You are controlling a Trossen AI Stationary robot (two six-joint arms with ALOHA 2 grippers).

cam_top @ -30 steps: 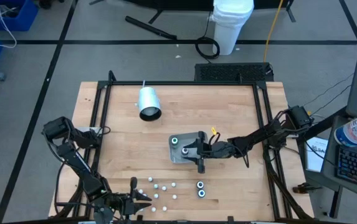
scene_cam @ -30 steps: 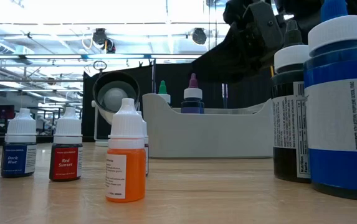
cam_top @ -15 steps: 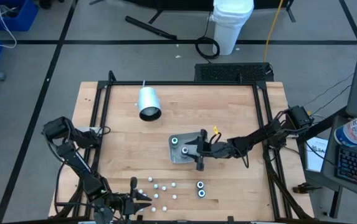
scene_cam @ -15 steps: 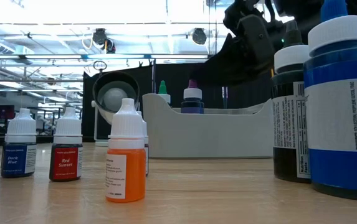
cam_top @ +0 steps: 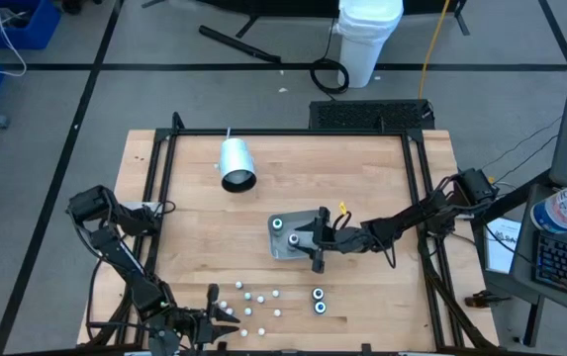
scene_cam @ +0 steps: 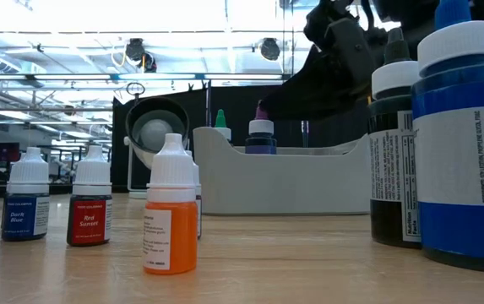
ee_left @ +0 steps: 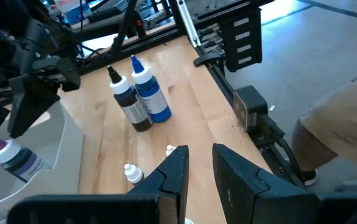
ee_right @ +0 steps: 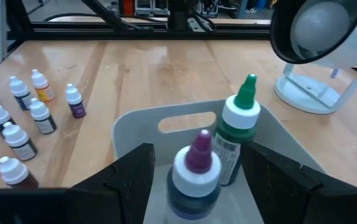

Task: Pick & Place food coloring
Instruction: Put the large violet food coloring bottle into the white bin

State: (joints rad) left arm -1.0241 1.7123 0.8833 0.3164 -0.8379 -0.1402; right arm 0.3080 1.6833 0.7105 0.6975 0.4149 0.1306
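The grey tray sits mid-table with two food coloring bottles standing upright in it: one purple-capped, one green-capped. My right gripper is open over the tray, a finger on either side of the purple-capped bottle and apart from it. Several small white-capped bottles stand on the wood near the front edge, among them an orange one. My left gripper hovers at the front left, its fingers narrowly open with nothing between them.
Two bigger bottles, one blue and one dark, stand right of the small ones. A white cylinder lies at the far left of the table. A dark frame borders the table. Bare wood lies between the tray and the small bottles.
My right gripper has turned a little over the tray. In the low view, one finger now reaches down beside the purple cap. The bottles have stayed in place.
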